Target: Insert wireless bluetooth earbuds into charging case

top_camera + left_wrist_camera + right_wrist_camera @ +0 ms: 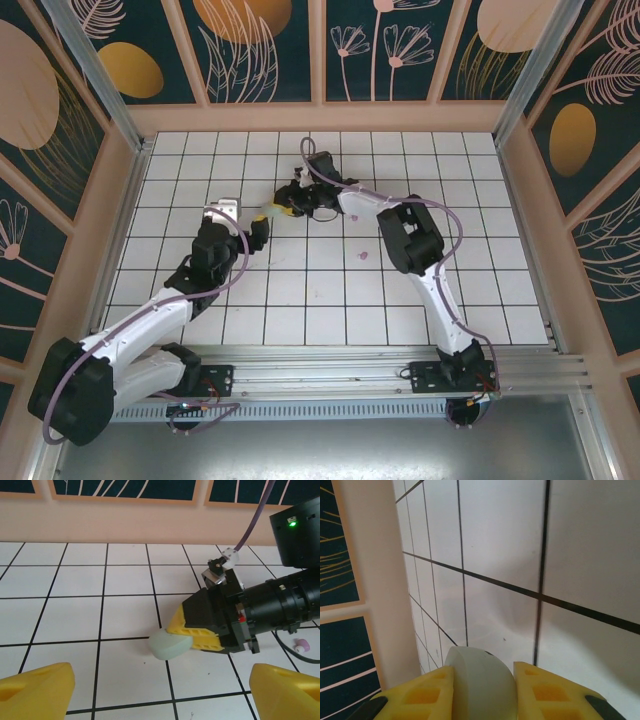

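Right gripper [189,631] is pinching the pale mint case [169,646] at one end, its far end held above the tiled floor [120,615]. Left gripper [160,692] hangs just short of it, fingers spread wide, nothing in them. One pink earbud [301,646] lies loose on a tile beyond the right wrist, well apart from the case. The case looks shut, so the lid is likely the job now. Best play: hold the right pinch firm and low, bring the left in level onto the free end, and close gently, because that smooth rounded shell could squirt out sideways.
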